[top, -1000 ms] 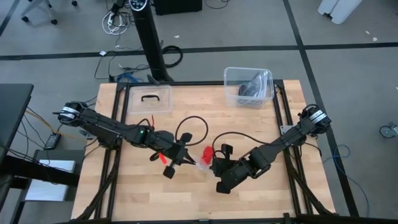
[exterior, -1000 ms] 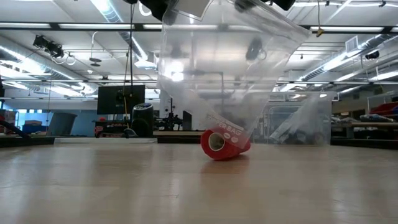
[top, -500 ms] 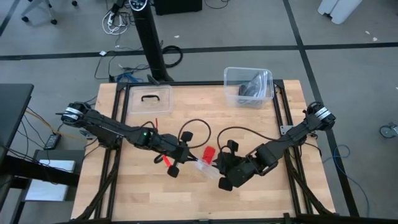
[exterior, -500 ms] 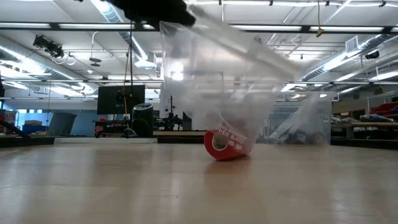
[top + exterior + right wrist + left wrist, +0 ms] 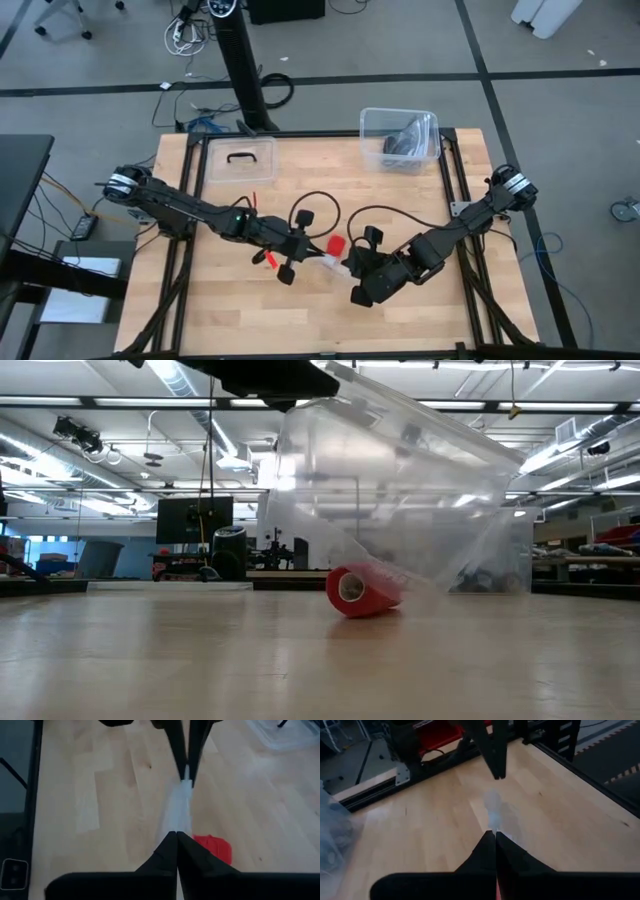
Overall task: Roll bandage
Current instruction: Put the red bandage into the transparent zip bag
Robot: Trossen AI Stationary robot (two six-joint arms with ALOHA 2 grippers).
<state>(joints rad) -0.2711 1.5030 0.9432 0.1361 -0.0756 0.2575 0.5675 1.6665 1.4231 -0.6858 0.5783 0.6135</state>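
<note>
From above, we see the left gripper (image 5: 298,259) and the right gripper (image 5: 352,268) facing each other at the middle of the wooden table (image 5: 230,320). A clear plastic bag (image 5: 327,264) stretches between them, and the bandage (image 5: 338,244) shows as a small red lump touching the bag's far edge, just beside the right gripper. An open clear container (image 5: 400,138) sits at the far right corner and a flat lid with a handle (image 5: 240,160) at the far left.

At table height, the bandage (image 5: 364,589) lies on the wood as a stubby red roll, its open end towards us. The bag (image 5: 400,490) hangs above and behind it, held up from the top; whether the roll is inside the bag's mouth or just outside it, we cannot tell. No writing on bag or roll is readable here.

Past the left wrist, that arm's fingers (image 5: 485,851) are pressed together on a thin fold of the bag (image 5: 493,812).

Past the right wrist, its fingers (image 5: 169,851) are likewise pinched on the bag's edge (image 5: 176,810), with the other arm's fingers gripping the far end and the bandage (image 5: 214,848) on the table alongside.

We judge that the bandage is still in its packaged roll, so unbagging comes first and any rolling work is left. No brand or label can be made out.
</note>
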